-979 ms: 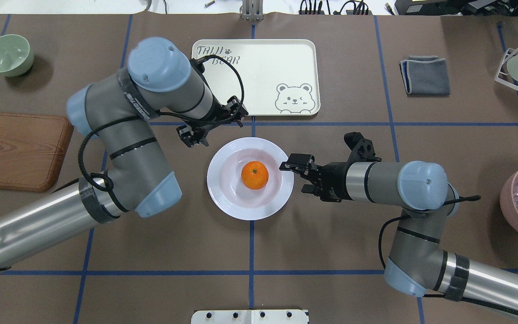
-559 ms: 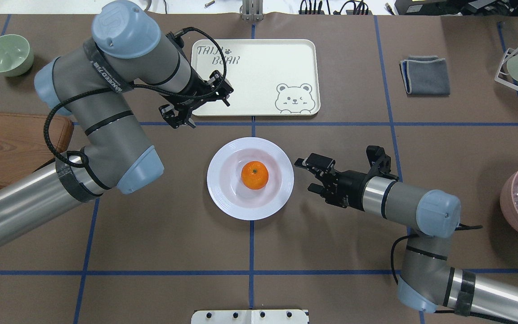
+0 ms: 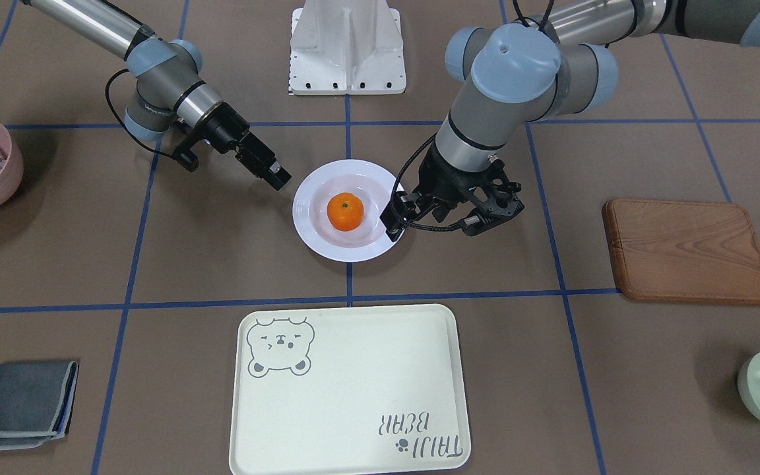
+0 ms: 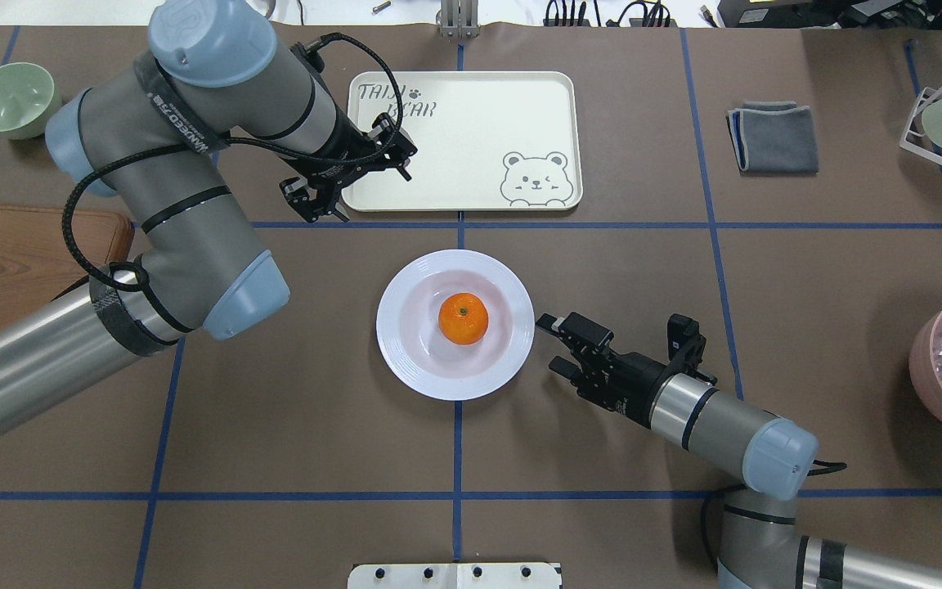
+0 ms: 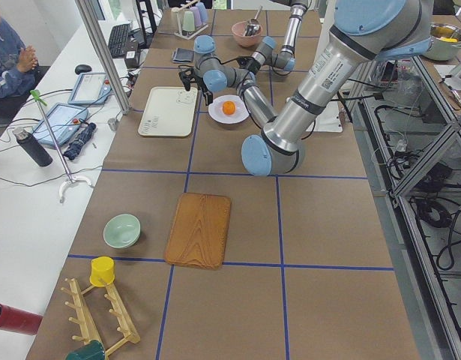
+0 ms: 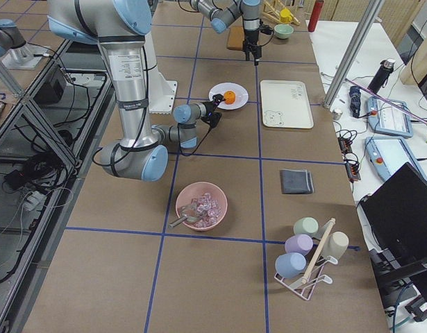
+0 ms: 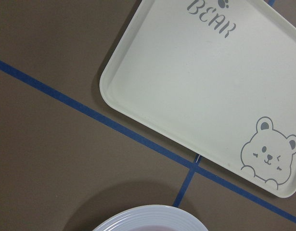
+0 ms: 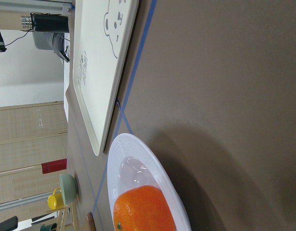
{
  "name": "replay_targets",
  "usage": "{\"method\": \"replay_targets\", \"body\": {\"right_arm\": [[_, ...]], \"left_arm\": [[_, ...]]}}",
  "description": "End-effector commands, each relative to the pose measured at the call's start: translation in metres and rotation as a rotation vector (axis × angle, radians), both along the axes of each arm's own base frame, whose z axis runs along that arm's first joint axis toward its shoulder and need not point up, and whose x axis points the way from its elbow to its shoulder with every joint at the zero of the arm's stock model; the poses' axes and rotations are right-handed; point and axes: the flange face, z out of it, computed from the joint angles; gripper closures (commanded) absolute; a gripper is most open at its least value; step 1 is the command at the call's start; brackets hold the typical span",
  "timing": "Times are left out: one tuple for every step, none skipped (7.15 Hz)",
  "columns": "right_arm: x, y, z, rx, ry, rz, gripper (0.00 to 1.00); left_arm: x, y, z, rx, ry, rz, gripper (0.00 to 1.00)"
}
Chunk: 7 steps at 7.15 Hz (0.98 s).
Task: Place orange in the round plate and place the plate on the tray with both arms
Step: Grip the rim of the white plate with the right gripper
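Right gripper (image 4: 551, 343), spread and empty, sits low just beside the right rim of the round plate (image 4: 405, 352), near the centre of the overhead view. Left gripper (image 4: 348, 182), apparently also spread and holding nothing, hangs over the lower-left corner of the tray (image 4: 471, 139), apart from the plate. Tray lies bare at upper centre. Plate rests on the worktop (image 4: 602, 245) below it, the orange (image 4: 463, 318) in its well. Step 1 looks done; the 2-arm lift onto the tray is not yet begun.
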Motion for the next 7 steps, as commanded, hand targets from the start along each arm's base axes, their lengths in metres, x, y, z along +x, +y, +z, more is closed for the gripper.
{"method": "replay_targets", "body": {"right_arm": [[-0.022, -0.009, -0.022, -0.001, 0.061, 0.008, 0.1], [-0.027, -0.019, -0.033, 0.018, 0.097, 0.018, 0.1], [-0.028, -0.02, -0.03, 0.036, 0.132, 0.01, 0.1], [-0.029, -0.02, -0.028, 0.04, 0.14, 0.009, 0.1], [-0.031, -0.019, -0.03, 0.041, 0.138, 0.008, 0.1], [-0.035, -0.019, -0.031, 0.039, 0.144, 0.007, 0.14], [-0.036, -0.019, -0.029, 0.038, 0.147, 0.007, 0.2]], "left_arm": [[0.0, 0.0, 0.0, -0.002, 0.0, -0.001, 0.03], [0.0, 0.001, 0.004, -0.006, -0.004, 0.0, 0.03], [0.0, 0.001, 0.005, -0.006, -0.004, 0.0, 0.02], [0.0, 0.001, 0.005, -0.006, -0.004, 0.0, 0.03], [0.0, 0.001, 0.005, -0.006, -0.004, 0.0, 0.03], [0.0, 0.001, 0.004, -0.005, -0.003, 0.0, 0.03], [-0.001, 0.001, 0.002, -0.003, -0.001, 0.0, 0.03]]}}
